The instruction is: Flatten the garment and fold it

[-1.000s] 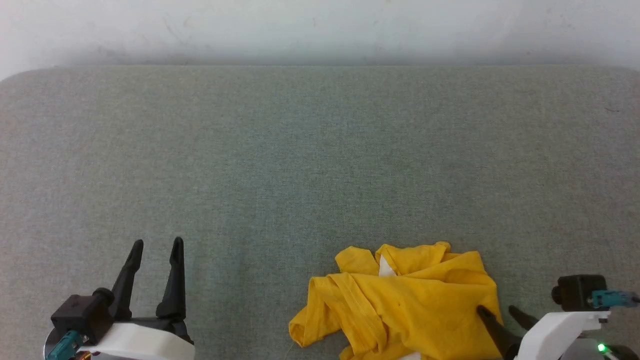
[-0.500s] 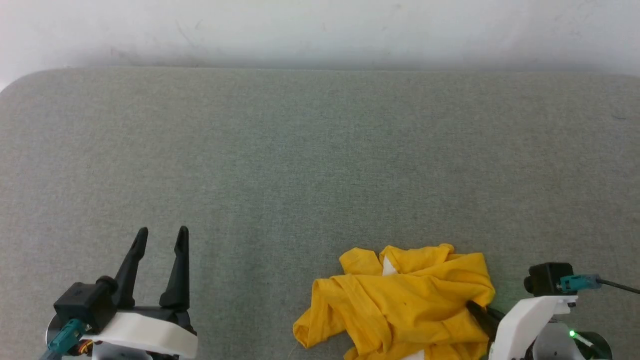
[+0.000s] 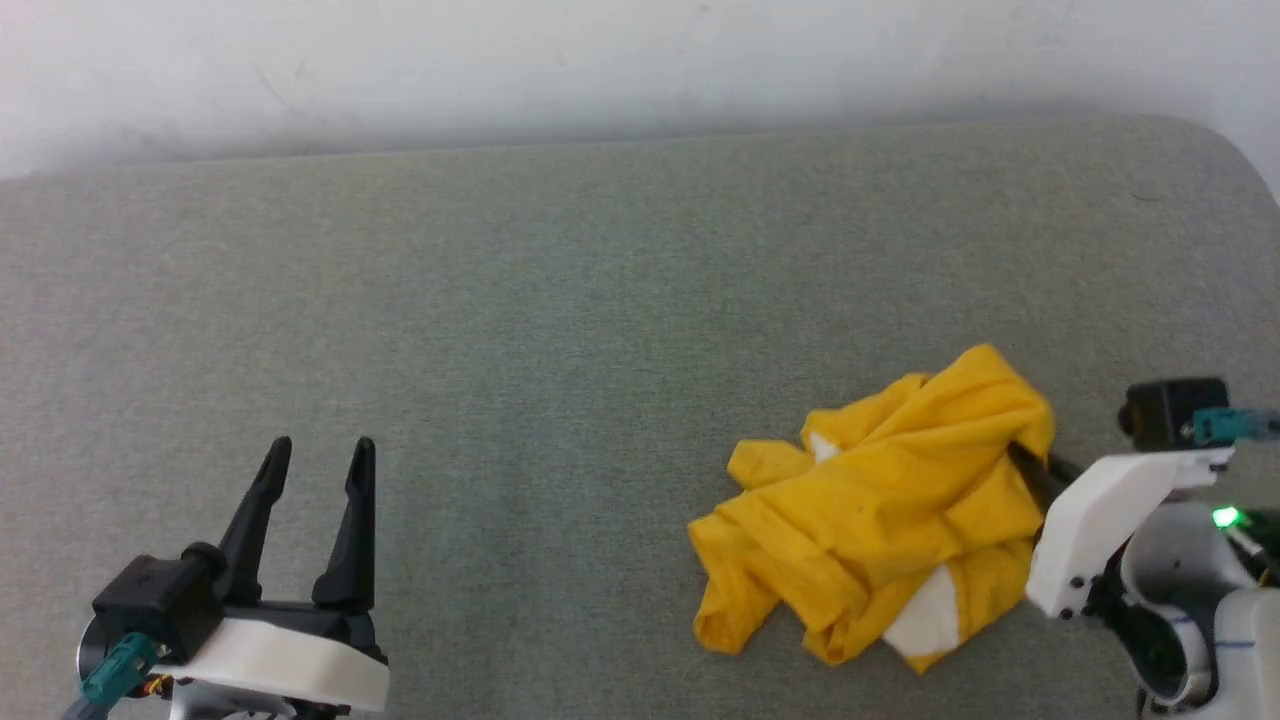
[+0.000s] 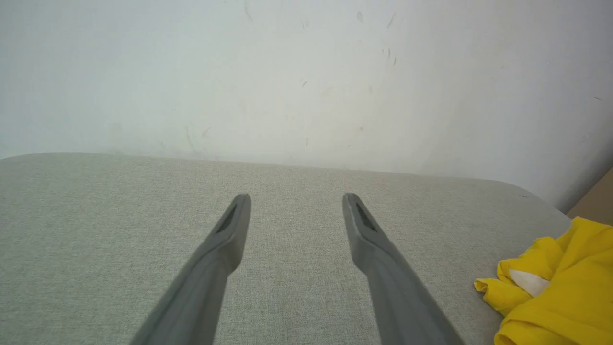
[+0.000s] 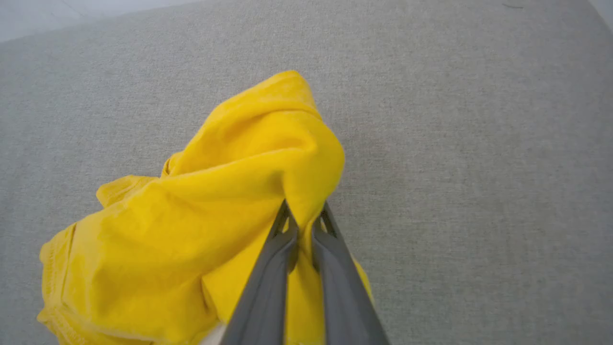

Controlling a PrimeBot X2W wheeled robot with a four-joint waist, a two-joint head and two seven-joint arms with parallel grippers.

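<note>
a bright yellow garment (image 3: 880, 500) lies crumpled in a loose heap, one bunched edge pinched between the tips of the two dark fingers (image 5: 268, 292) of the right gripper (image 5: 304, 213) and peaking above them. from that pinch the cloth trails away to the fingers' left and back beneath them in deep folds, with a stitched hem at its far end and white patches showing among the yellow. it sits well apart from the left gripper (image 3: 318, 455), off to the right of its fingers.
</note>
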